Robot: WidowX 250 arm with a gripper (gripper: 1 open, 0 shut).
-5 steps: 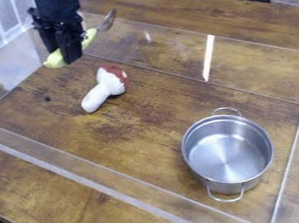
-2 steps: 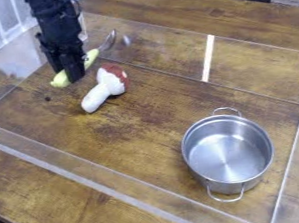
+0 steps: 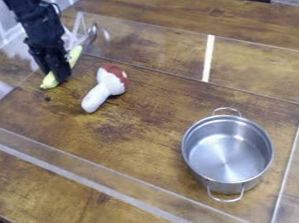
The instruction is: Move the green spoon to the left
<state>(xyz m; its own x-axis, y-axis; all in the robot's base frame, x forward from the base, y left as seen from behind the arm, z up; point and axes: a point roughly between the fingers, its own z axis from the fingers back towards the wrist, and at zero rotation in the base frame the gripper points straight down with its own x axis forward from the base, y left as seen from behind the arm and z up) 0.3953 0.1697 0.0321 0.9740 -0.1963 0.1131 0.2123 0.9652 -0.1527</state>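
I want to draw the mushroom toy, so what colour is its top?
Red, best seen in the camera view.

Beside the red-and-white mushroom toy, I see a yellow-green spoon; the wooden table is brown-grained.

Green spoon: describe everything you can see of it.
The green spoon is a small, elongated yellow-green piece with a rounded end, smooth and plastic-looking, with a short grey metallic part at its upper right. It lies slanted in the picture, lower left to upper right, at the left side of the wooden table, left of the white, red-capped mushroom toy and apart from it. The dark gripper is closed on its middle, hiding part of it. Whether it touches the table is unclear.
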